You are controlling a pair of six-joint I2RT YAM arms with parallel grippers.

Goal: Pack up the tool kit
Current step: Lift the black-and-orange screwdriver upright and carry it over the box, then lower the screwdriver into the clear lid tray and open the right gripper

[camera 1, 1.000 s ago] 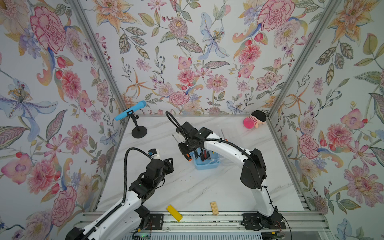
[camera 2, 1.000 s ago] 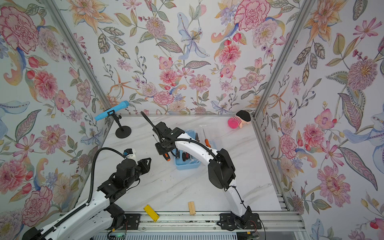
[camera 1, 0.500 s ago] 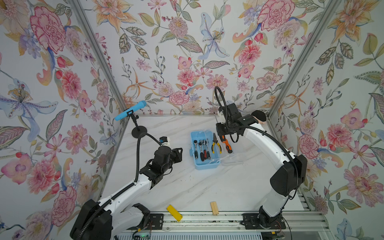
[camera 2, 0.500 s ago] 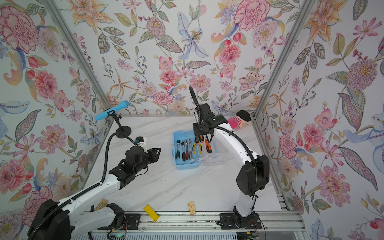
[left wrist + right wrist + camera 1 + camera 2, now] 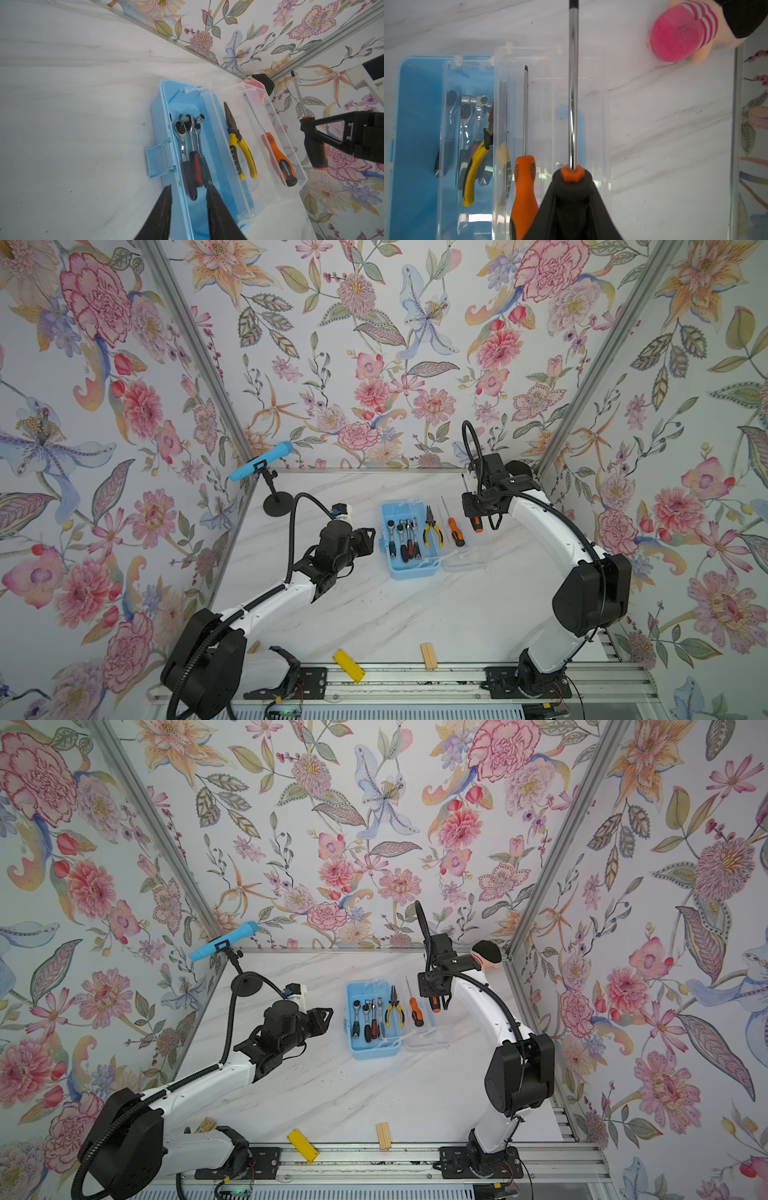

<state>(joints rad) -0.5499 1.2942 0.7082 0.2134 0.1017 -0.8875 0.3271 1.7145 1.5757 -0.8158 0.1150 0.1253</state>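
While my right gripper (image 5: 572, 187) pinches the orange-black steel screwdriver (image 5: 573, 83), left gripper (image 5: 189, 187) ajar, empty, I reckon a tip-first drop jabs the clear plastic lid (image 5: 591, 87).

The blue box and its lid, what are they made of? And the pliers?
The box looks like smooth, light-blue plastic: it has moulded rounded corners and a snap latch. Its lid seems to be clear, glossy plastic, since the table shows through it. The pliers have a dull dark metal nose, probably steel, and yellow handles that look rubbery or plastic-coated.
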